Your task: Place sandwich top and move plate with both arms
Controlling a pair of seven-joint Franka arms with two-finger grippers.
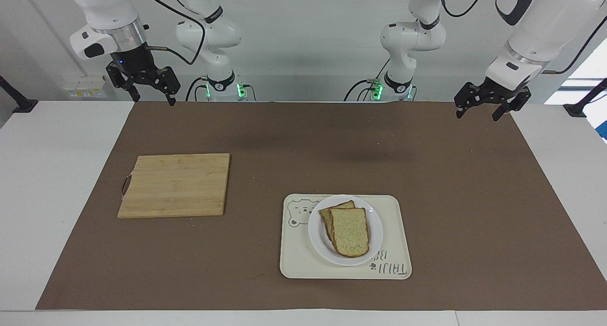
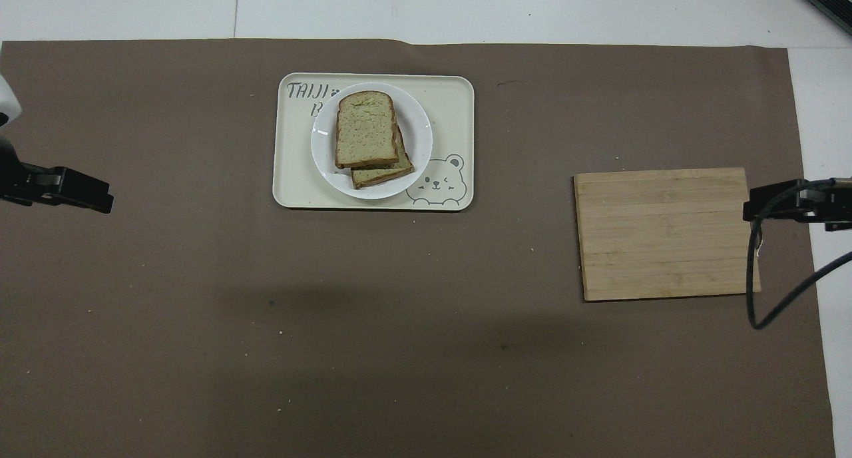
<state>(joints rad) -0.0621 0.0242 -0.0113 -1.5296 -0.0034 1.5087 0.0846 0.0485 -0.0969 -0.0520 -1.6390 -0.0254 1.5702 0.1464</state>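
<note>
The sandwich top (image 1: 350, 231) lies on another bread slice (image 1: 326, 213) on the small white plate (image 1: 374, 227). The plate stands on the cream bear tray (image 1: 296, 256). In the overhead view the sandwich top (image 2: 365, 130) covers most of the lower slice (image 2: 385, 176) on the plate (image 2: 419, 135). My left gripper (image 1: 477, 116) hangs open and empty in the air over the mat's edge at the left arm's end, also in the overhead view (image 2: 100, 200). My right gripper (image 1: 154, 100) hangs open and empty over the mat's edge at the right arm's end, beside the board in the overhead view (image 2: 749, 210).
A wooden cutting board (image 1: 174, 185) lies on the brown mat toward the right arm's end, nearer to the robots than the tray; it also shows in the overhead view (image 2: 665, 233). The tray (image 2: 293, 178) sits farther from the robots, mid-table.
</note>
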